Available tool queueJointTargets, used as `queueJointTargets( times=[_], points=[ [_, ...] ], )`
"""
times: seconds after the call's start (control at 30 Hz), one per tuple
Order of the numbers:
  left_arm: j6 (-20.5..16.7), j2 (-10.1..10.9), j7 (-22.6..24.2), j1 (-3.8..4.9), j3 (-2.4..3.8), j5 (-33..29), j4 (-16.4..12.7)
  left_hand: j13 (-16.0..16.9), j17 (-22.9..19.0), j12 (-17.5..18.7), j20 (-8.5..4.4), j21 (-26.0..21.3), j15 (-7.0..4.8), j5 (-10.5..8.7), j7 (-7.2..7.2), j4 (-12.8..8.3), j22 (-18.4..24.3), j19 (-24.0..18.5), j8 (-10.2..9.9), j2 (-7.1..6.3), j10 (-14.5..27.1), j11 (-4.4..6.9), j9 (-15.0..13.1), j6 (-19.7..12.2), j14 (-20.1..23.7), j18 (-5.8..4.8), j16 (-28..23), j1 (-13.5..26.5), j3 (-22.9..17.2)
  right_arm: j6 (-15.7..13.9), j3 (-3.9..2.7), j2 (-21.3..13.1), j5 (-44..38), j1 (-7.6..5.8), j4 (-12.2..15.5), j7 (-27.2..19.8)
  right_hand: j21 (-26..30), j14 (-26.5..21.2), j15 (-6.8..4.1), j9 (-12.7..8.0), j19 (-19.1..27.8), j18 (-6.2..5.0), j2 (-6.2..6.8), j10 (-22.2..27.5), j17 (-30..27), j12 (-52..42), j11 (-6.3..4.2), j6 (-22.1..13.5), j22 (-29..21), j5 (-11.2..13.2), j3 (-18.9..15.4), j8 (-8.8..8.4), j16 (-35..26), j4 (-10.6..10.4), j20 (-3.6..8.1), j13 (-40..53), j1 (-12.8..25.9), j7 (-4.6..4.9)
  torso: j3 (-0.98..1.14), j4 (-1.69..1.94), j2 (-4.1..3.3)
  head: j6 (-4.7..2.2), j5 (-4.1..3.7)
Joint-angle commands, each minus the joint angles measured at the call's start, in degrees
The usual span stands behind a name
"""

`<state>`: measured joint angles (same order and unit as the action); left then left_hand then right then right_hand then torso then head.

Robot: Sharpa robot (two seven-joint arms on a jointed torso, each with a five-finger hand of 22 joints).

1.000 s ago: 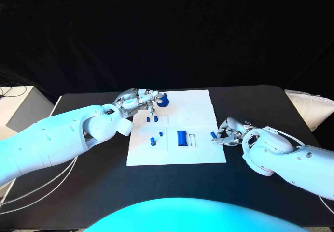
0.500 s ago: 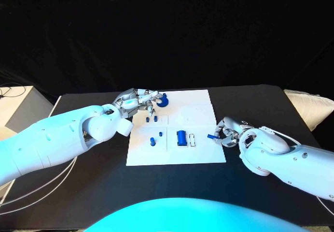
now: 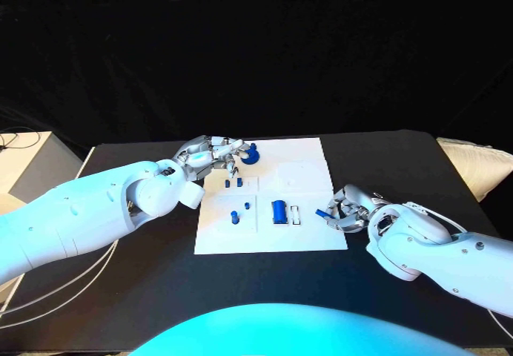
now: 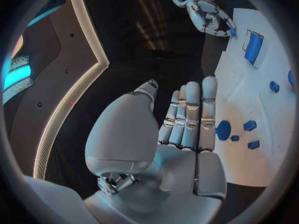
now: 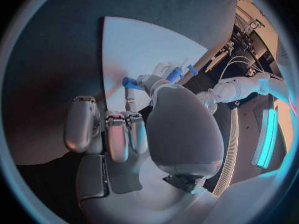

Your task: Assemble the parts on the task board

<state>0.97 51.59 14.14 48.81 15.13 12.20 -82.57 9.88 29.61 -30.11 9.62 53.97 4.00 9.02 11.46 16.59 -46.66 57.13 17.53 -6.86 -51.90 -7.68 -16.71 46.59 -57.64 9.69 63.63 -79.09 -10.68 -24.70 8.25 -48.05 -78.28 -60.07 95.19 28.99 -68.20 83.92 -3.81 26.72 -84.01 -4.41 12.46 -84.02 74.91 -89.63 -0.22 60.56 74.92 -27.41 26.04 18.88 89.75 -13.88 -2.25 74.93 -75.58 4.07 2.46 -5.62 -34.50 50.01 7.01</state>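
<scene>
1. Leftmost, the left hand [image 3: 214,154] rests at the far left corner of the task board [image 3: 310,167], its fingers lying close beside a round blue knob [image 3: 250,156] that stands there. In the left wrist view the fingers [image 4: 190,114] are stretched out flat and together with nothing between them, so this hand holds nothing.

2. Next along, on the board's left half, several small blue parts are spread apart: two short pegs [image 3: 233,182] near the left hand, a small one [image 3: 248,205] below them, and an upright pin [image 3: 235,216] nearer the front edge. Whether each sits in its socket or merely lies loose is too small to tell.

3. Further right, the large blue block [image 3: 280,211] lies near the middle front of the board, with a narrow white slot just beside it. It looks placed, though its fit cannot be judged.

4. At the board's right edge, the right hand [image 3: 344,211] has its fingertips closed round a small blue piece [image 3: 323,211], pinched just above the board; the right wrist view shows blue at its fingertips [image 5: 132,82] as well.

5. Overall, the work seems partway through: some parts appear set, one is in hand awaiting its place, and the board's far right area shows no blue parts.
</scene>
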Motion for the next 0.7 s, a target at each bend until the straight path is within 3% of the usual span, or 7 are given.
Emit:
queueJointTargets(
  times=[0.03, 0.3, 0.4, 0.7],
  points=[
    [1.01, -0.01, 0.21, -0.01, 0.04, 0.07, -0.22, 0.05, 0.05, -0.27, -0.25, -0.18, -0.09, -0.19, 0.17, 0.01, -0.04, -0.18, 0.19, 0.55, 0.43, -0.15, 0.09, -0.4, 0.14, 0.47, -0.4, 0.01, 0.48, -2.15, -0.11, -0.08, 4.25, -0.27, 1.36, -1.08, -0.24, 6.08, -0.33, 1.29, -1.34, 0.71, 0.09, -5.98, 15.09, -0.37, -0.3, 0.05, 6.71, 0.08, 3.07, 1.01, 0.25, 2.62, 0.34, 15.07, 0.88, -0.18, -0.04, 0.0, 0.02, -0.01, -0.13],
    [1.11, -0.03, 0.18, -0.01, 0.04, 0.07, -0.21, 0.05, 0.05, -0.27, -0.25, -0.18, -0.09, -0.19, 0.17, 0.01, -0.04, -0.18, 0.19, 0.55, 0.43, -0.15, 0.09, -0.4, 0.14, 0.47, -0.4, 0.01, 0.48, -1.99, -0.17, 1.59, 6.56, -0.48, 1.41, -0.77, -0.08, 6.08, -0.37, 1.53, -1.34, 0.7, 0.45, -5.98, 15.09, -0.37, -0.35, 0.14, 6.78, 0.35, 2.79, 1.14, 0.25, 2.18, 0.37, 15.07, 4.08, -0.27, -0.03, -0.12, 0.06, -0.01, -0.26],
    [1.14, -0.1, 0.19, -0.01, 0.04, 0.07, -0.12, 0.05, 0.05, -0.27, -0.25, -0.18, -0.09, -0.19, 0.17, 0.01, -0.04, -0.18, 0.19, 0.55, 0.43, -0.15, 0.09, -0.4, 0.14, 0.47, -0.4, 0.01, 0.48, -1.81, -0.17, 2.62, 6.95, -0.51, 0.85, -0.36, -0.03, 6.08, -0.4, 1.58, -1.35, 0.7, 0.41, -5.98, 15.09, -0.37, -0.4, 0.21, 6.83, 2.28, 2.3, 1.13, 0.25, 1.8, 0.38, 15.07, 5.62, -0.35, 0.01, -0.07, -0.02, -0.01, -0.47],
    [1.29, -0.29, 0.18, -0.02, 0.04, 0.08, 0.0, 0.08, 0.06, -0.32, -0.24, -0.18, -0.08, -0.18, 0.16, -0.03, -0.03, -0.18, 0.25, 0.63, 0.52, -0.15, 0.1, -0.39, 0.14, 0.47, -0.41, -0.03, 0.57, -1.43, -0.11, 5.6, 8.03, -0.52, -1.53, 0.93, 0.21, 6.08, -0.4, 1.54, -1.35, 0.67, 0.74, -5.98, 15.09, -0.37, -0.39, 0.4, 6.84, 3.94, 1.29, 1.04, 0.25, 0.91, 0.38, 15.07, 7.9, -0.36, 0.01, 0.14, -0.03, -0.01, -0.69]
  ],
)
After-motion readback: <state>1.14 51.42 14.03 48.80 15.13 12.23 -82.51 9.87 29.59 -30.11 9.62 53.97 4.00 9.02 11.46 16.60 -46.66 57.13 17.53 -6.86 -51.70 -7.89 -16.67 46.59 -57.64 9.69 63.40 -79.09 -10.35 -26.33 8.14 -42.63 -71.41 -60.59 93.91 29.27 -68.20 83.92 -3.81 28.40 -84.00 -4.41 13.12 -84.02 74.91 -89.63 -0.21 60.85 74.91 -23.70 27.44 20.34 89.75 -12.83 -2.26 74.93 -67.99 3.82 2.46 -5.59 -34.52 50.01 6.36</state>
